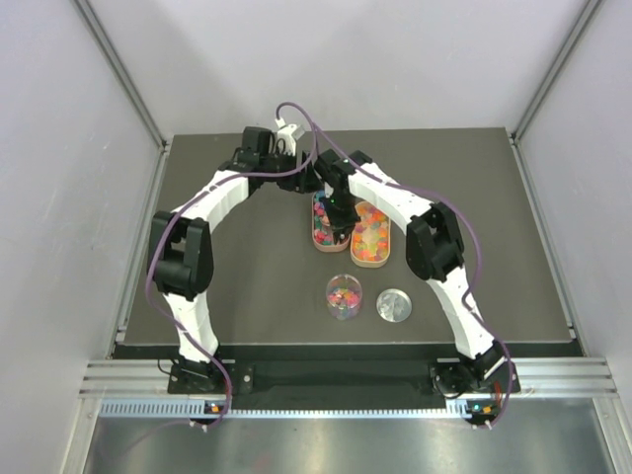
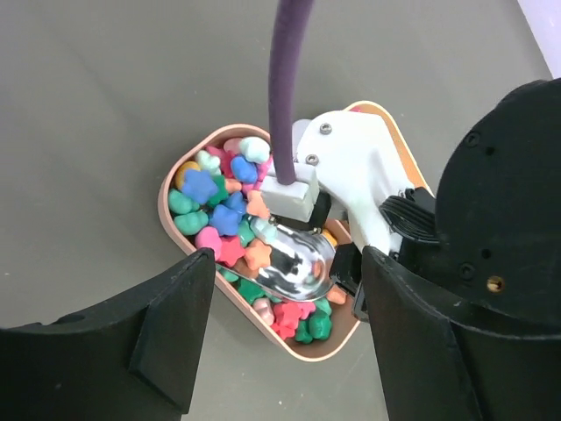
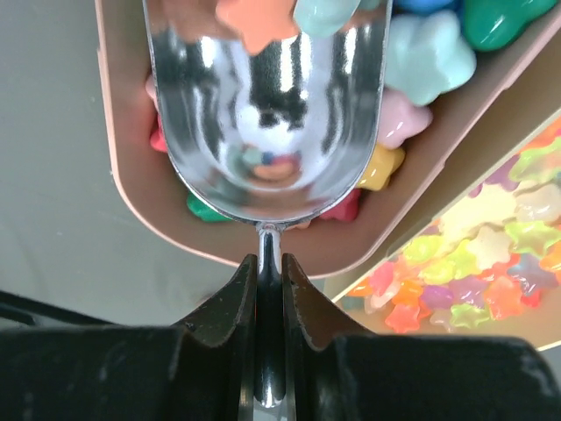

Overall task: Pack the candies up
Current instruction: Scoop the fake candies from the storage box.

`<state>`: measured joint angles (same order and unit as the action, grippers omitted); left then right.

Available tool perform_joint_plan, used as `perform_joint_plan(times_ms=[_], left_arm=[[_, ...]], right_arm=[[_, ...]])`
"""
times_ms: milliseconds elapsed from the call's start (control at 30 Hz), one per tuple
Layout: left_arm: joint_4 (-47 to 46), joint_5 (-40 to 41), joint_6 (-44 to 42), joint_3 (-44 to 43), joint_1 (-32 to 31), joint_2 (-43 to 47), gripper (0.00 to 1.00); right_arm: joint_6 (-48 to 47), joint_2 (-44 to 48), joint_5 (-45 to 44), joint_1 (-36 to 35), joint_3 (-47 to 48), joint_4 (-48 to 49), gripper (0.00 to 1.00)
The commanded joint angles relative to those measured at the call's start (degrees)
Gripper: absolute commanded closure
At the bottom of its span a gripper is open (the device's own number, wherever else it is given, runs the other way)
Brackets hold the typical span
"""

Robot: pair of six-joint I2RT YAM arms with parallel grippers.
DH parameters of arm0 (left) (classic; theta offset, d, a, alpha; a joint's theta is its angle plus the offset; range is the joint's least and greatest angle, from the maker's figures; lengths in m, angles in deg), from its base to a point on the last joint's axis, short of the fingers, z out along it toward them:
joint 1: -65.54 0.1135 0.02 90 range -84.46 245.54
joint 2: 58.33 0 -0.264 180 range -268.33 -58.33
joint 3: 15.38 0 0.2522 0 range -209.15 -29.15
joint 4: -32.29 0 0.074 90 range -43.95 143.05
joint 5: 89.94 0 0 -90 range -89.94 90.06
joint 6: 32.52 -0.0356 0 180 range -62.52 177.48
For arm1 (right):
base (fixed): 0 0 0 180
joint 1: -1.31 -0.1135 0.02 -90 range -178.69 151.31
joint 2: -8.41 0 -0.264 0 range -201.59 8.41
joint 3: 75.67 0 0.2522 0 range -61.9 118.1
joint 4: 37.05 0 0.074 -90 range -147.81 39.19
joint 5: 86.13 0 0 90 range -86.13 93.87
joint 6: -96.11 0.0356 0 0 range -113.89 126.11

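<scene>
Many tiny candies (image 2: pixel 215 206) look light, hard, roll-prone; best scooped; right gripper (image 3: pixel 270 267) clamps the scoop (image 3: pixel 272 105) by its handle; left gripper (image 2: pixel 287 298) gapes empty.

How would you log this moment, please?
right jaws: shut on shiny metal scoop | scoop: in pink candy tray | left jaws: open
</scene>
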<state>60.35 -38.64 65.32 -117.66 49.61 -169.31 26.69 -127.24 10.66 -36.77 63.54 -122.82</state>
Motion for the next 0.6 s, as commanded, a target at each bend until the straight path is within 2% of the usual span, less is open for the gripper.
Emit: perform_joint_plan(times_ms=[0, 133, 267, 567], left_arm=[[-4.81, 2.39, -1.07, 0.1, 0.01, 0.33, 0.27], [-7.18, 7.14, -1.07, -2.19, 0.98, -3.8, 0.27], [-6.92, 7.5, -0.89, -3.95, 3.17, -4.77, 0.27], [-7.01, 7.06, -0.89, 0.61, 6.34, -2.05, 0.26]], right_arm=[[-0.98, -2.16, -2.12, -1.55, 2.17, 3.71, 1.0], [-0.98, -2.68, -3.88, -1.64, 2.87, 4.24, 1.0], [-1.24, -3.47, -4.32, -1.64, 3.22, 4.51, 1.0], [-1.86, -4.0, -6.08, -1.73, 3.31, 5.74, 1.0]])
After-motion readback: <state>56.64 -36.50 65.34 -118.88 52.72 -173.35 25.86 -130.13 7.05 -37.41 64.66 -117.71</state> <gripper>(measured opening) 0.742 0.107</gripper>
